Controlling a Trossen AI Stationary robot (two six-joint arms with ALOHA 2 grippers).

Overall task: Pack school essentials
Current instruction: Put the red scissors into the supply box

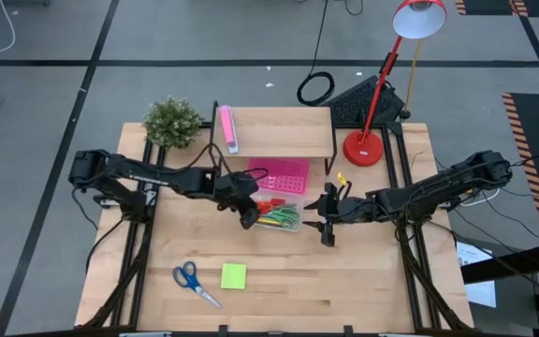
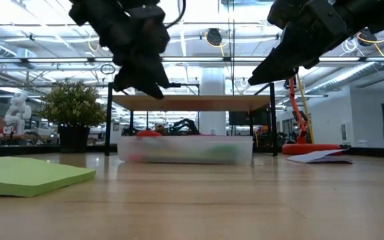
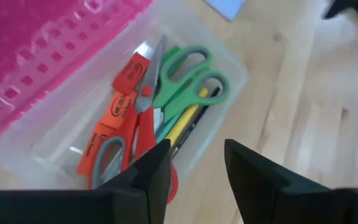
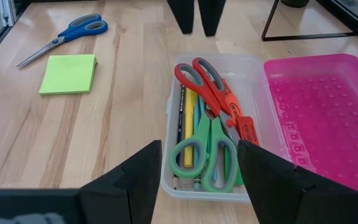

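Two parted hands, left hand (image 1: 248, 217) and right hand (image 1: 327, 227), flanking clear plastic box (image 1: 284, 227) of looped-handle scissors (image 4: 207, 158).

A pale wooden table (image 1: 279, 281) stands on a grey floor (image 1: 45, 112) crossed by dark lines. At the table's 12 o'clock edge sits a low wooden shelf (image 1: 279, 131) on thin black legs. A small potted plant (image 1: 172, 122) stands at about 10 o'clock, and a red desk lamp (image 1: 382, 84) rises from its round base at about 2 o'clock, its shade leaning past the table edge. A black cable (image 1: 314, 89) loops on the floor beyond the shelf. From table height the room behind looks like a large bright workshop with ceiling lights (image 2: 19, 13) and a white pillar (image 2: 213, 100), though the far furniture is too blurred to name.
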